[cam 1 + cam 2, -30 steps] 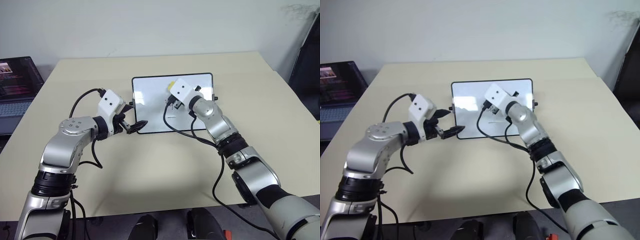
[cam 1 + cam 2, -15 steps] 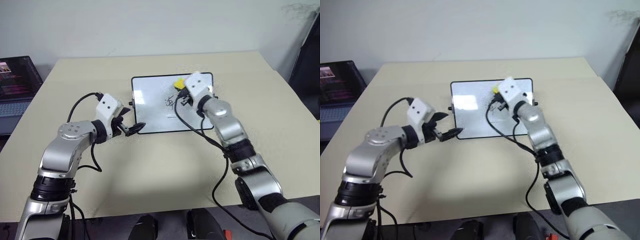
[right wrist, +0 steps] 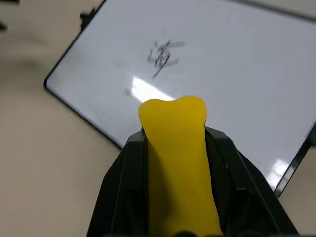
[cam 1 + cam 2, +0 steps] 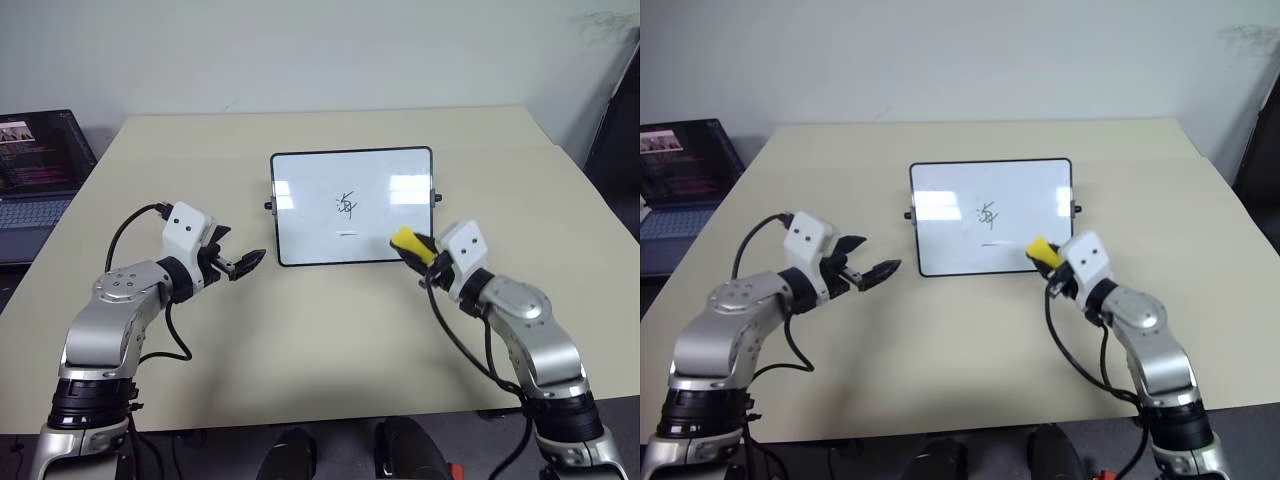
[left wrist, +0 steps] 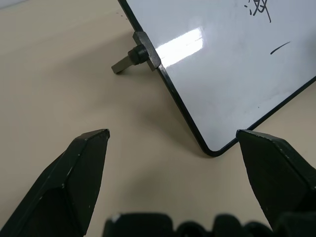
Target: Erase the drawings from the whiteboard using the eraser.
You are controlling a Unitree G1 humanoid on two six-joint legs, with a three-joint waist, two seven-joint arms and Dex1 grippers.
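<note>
Left gripper (image 4: pixel 243 266) at centre-left of frame, fingers spread apart, pointing right, forearm bent in from lower left. Right gripper (image 4: pixel 412 246) at centre-right, fingers clamped tight, pointing up-left.

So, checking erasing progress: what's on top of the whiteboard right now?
On the whiteboard: the drawings, a scribble above a dash, uncovered. The eraser overlaps its near right corner, hiding a bit of frame.
</note>
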